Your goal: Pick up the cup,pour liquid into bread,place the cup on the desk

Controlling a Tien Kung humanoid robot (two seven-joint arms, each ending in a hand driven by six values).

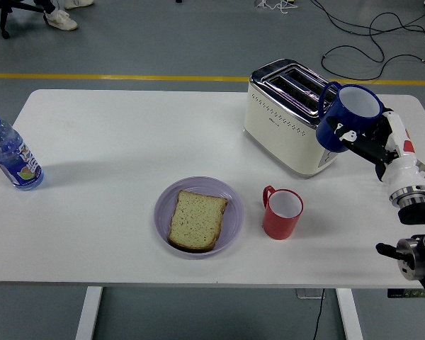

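One glossy blue cup (pixel 350 117) in right hand (pixel 374 145)

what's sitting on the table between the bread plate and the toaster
Nothing: in the head view the table is bare between the plate and toaster. The red cup stands off to the right.

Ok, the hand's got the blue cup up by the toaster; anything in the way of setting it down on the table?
Directly below, no: the right hand holds the blue plastic cup in front of the cream toaster's right end. The red mug stands nearer the front. The white table right of the mug looks bare.
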